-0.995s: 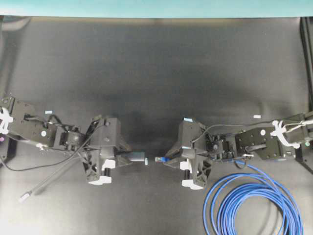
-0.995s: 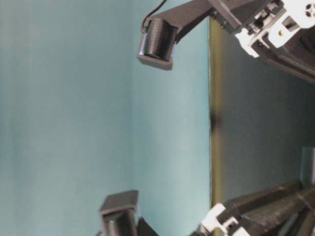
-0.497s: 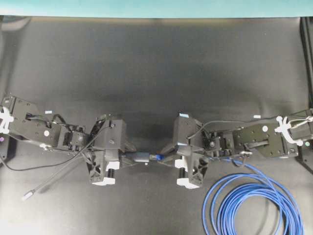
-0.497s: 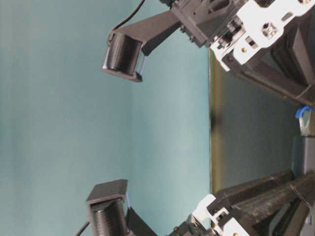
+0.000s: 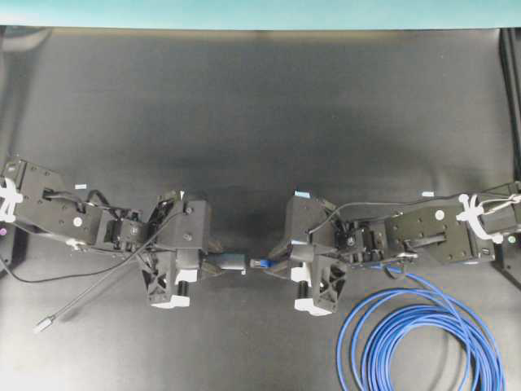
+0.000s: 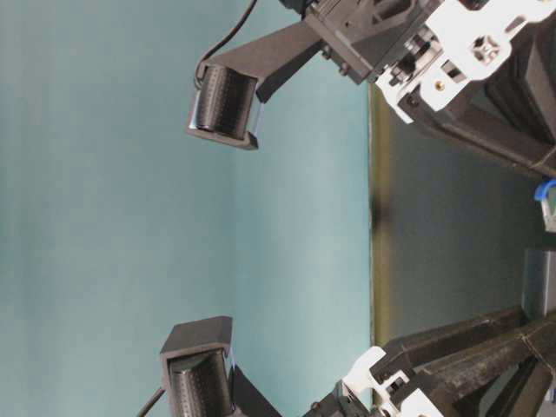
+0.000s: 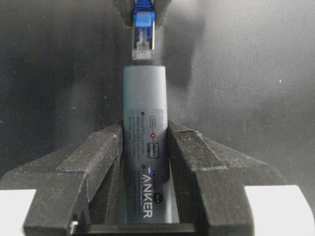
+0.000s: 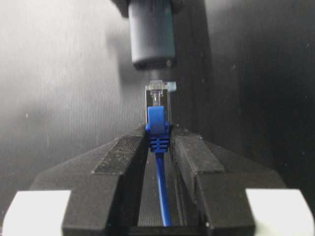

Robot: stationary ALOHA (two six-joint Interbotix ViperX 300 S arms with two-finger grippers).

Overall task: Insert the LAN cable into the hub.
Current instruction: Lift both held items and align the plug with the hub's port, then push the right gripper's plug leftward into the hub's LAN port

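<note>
The hub (image 5: 232, 261) is a slim grey bar held level above the table in my left gripper (image 5: 213, 262), which is shut on its sides. In the left wrist view the hub (image 7: 145, 123) sticks out forward between the fingers (image 7: 106, 152). My right gripper (image 5: 275, 262) is shut on the blue boot of the LAN cable (image 8: 158, 130). Its clear plug (image 8: 158, 98) points at the hub's end (image 8: 151, 34) and is lined up with it. A small gap between them shows in the right wrist view. The cable's coil (image 5: 423, 338) lies at the lower right.
The hub's thin grey lead runs lower left to a small silver plug (image 5: 41, 325) on the black table mat (image 5: 260, 122). Both arms stretch in from the left and right edges. The table-level view shows mostly a teal wall and the arms' parts.
Both grippers have moved toward each other. The wide gap between plug and hub of a second ago has closed to a sliver. Little has changed in the last half second.
</note>
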